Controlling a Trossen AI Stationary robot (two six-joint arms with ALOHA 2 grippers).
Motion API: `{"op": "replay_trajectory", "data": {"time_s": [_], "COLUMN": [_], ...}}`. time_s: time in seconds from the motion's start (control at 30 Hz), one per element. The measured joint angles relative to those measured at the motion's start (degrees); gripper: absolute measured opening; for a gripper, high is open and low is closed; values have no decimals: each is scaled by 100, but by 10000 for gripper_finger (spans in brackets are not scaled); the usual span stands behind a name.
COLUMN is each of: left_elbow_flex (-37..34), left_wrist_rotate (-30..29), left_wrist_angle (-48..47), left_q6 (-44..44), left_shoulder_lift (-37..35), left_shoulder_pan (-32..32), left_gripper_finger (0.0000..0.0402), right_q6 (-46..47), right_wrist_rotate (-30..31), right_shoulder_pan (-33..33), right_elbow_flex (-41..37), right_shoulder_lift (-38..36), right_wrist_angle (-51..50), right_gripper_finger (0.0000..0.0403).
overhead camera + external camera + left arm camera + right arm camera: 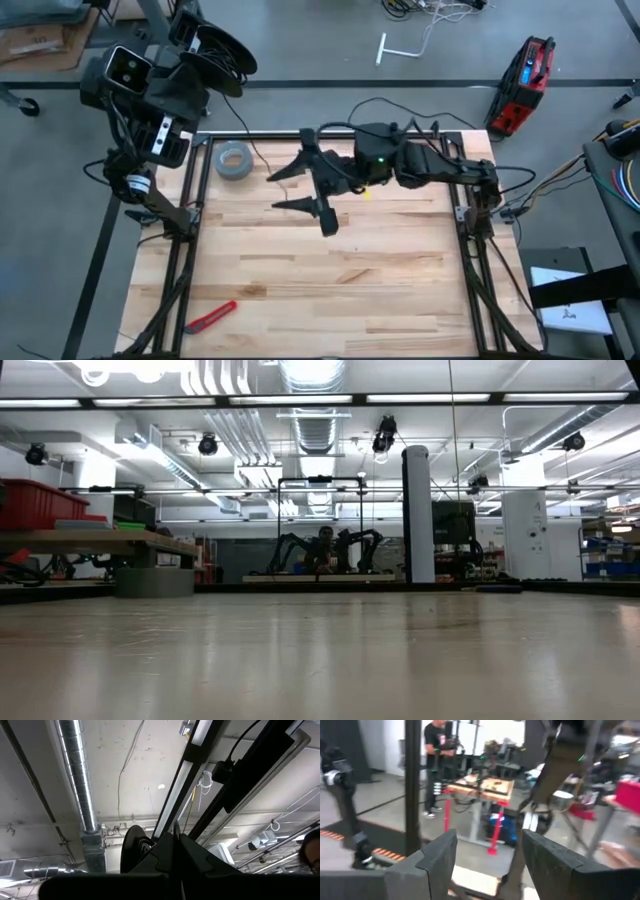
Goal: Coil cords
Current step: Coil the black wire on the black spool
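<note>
One very thin black cord (243, 122) ran from a small black round reel (218, 52) down to the far edge of the light wooden table (300, 280), passing just beside the grey ring-shaped tape roll (233, 160). I could not follow the cord any further across the boards. The reel was off the table, up in the air well beyond the tape roll and past the table's far left corner.

The left gripper (175, 842) carried the reel there. Its dark fingers were pressed together against the edge of the disc, which showed beside them in the left wrist view. The left arm was folded high and tipped back, so its wrist camera looked at the ceiling pipes.

The right arm reached in low and nearly level from the right side of the table, stretched toward the tape roll. The right gripper (290, 190) hung just to the right of the roll, its two fingers spread wide with nothing between them.

A small red utility knife (210, 316) lay on the near side of the table, well apart from the tape roll. Beyond the table, the right wrist view showed a person in dark clothes (434, 750) standing at another workbench.
</note>
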Motion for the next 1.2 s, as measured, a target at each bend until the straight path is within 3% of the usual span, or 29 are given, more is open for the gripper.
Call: {"op": "replay_trajectory", "data": {"time_s": [0.27, 0.33, 0.47, 0.77, 0.93, 1.1, 1.2], "left_elbow_flex": [0, -2, -2, -2, -2, -2, -4], "left_wrist_rotate": [0, 0, 0, 0, 0, 0, -14], "left_wrist_angle": [2, 2, -1, -57, -170, -325, -724], "left_q6": [106, 121, 154, 211, 169, 144, -14], "left_shoulder_lift": [-11, -11, -11, 1, 17, 15, -70], "left_shoulder_pan": [5, 5, 5, 3, 3, 3, 14], "left_gripper_finger": [7, 7, 7, 7, 7, 7, 7], "right_q6": [-64, 350, 917, 1638, 1724, 1140, 707], "right_wrist_rotate": [1269, 1174, 268, -169, -196, -194, -12], "right_shoulder_pan": [74, 62, -27, -410, -514, -460, -338], "right_elbow_flex": [-4, 1, 0, -11, -12, -9, -9], "right_shoulder_lift": [-153, -119, 186, 682, 617, 222, -127], "right_wrist_angle": [126, 312, 523, 1098, 974, 377, -282], "right_gripper_finger": [230, 235, 243, 224, 161, 28, 11]}}
